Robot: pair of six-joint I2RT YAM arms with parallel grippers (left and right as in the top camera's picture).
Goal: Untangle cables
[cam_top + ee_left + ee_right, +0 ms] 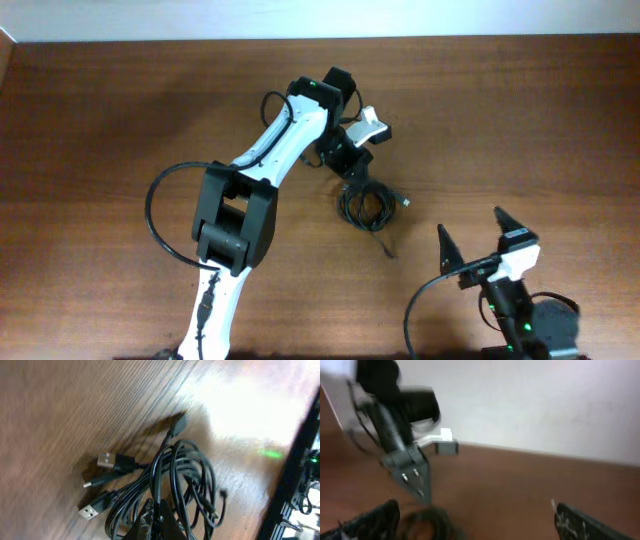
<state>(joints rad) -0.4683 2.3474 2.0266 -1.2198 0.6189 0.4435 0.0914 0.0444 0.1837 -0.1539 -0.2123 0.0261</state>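
Note:
The cables (366, 206) are a bunch of thin black cords in loose loops on the brown table, right of centre. In the left wrist view the bundle (187, 477) shows silver USB plugs (105, 460) sticking out to the left. My left gripper (352, 178) reaches down onto the top of the bundle. Its fingers (160, 512) are pinched shut on a strand of the cables. My right gripper (473, 238) is open and empty, high at the front right, apart from the bundle. In the blurred right wrist view its fingers (476, 510) frame the cables (427, 522) and the left gripper (412, 477).
The left arm (275, 150) stretches across the table's middle from the front left, with its own thick black cable (160, 215) looping to the left. A white wall (530, 405) stands behind the table's far edge.

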